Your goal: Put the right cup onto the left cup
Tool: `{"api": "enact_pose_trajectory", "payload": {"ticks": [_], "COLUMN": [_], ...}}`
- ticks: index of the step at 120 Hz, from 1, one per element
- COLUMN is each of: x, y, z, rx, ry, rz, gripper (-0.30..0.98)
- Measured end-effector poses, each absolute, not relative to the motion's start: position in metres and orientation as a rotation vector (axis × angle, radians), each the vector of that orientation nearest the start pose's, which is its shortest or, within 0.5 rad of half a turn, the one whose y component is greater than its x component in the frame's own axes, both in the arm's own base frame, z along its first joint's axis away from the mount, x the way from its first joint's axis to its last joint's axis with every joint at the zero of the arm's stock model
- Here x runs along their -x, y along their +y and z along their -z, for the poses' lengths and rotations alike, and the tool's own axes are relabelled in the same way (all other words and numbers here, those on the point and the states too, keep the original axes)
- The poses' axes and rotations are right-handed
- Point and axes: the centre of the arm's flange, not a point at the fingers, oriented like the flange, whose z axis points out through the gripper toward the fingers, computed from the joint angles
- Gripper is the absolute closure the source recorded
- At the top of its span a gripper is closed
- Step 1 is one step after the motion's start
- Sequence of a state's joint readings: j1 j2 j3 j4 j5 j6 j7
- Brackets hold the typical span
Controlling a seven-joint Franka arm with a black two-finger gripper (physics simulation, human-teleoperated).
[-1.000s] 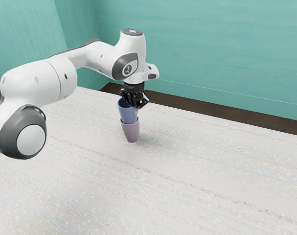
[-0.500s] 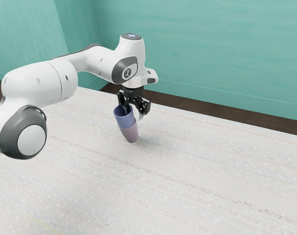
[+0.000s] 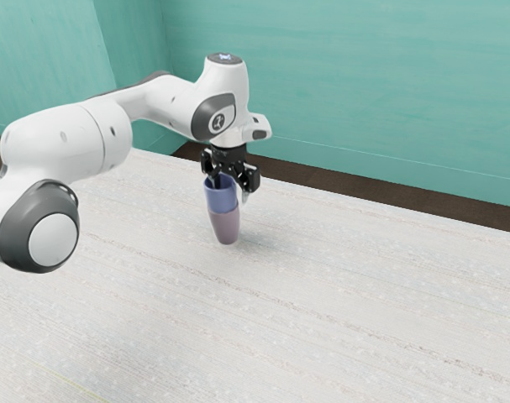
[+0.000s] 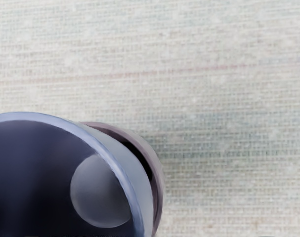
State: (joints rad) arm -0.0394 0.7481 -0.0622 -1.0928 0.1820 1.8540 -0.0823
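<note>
My gripper (image 3: 231,188) is open at the blue cup's rim, one finger reaching inside the cup and the other standing outside it, apart from the wall. The blue cup (image 3: 223,200) sits partly down in the mauve cup (image 3: 226,228), which rests on the table; the pair leans slightly toward the exterior view's left. In the wrist view the blue cup (image 4: 135,170) is large and close, its round bottom visible inside, and the mauve cup (image 4: 158,192) curves around its outside with a dark gap between the walls.
The pale, streaked table (image 3: 339,294) extends around the cups. Beyond its far edge are a brown floor strip (image 3: 389,198) and a teal wall (image 3: 364,84).
The fingers have spread from their closer stance around the blue cup's wall. The stacked cups tipped toward the exterior view's left, then swung back more upright; my hand dipped and rose slightly.
</note>
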Motion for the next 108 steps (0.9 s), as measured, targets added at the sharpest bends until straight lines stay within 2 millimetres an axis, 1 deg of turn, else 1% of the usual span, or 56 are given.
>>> {"api": "enact_pose_trajectory", "payload": {"ticks": [27,43,49,57,72,80,88,97,102,108], "x": [-0.755,-0.755,-0.754,-0.753,-0.745,-0.737,-0.725,-0.697,-0.675,-0.644], "y": [-0.051,-0.052,-0.053,-0.054,-0.058,-0.060,-0.059,-0.054,-0.047,-0.032], "z": [-0.393,-0.396,-0.399,-0.409,-0.449,-0.477,-0.510,-0.542,-0.563,-0.588], "rx": [3.010,3.010,3.009,3.009,3.005,3.004,3.005,3.012,3.013,3.011], "ry": [0.087,0.088,0.089,0.091,0.093,0.092,0.083,0.064,0.047,0.012], "rz": [0.064,0.067,0.071,0.087,0.147,0.183,0.206,0.189,0.180,0.167], "gripper": [0.10,0.10,0.09,0.08,0.05,0.04,0.03,0.02,0.02,0.01]}}
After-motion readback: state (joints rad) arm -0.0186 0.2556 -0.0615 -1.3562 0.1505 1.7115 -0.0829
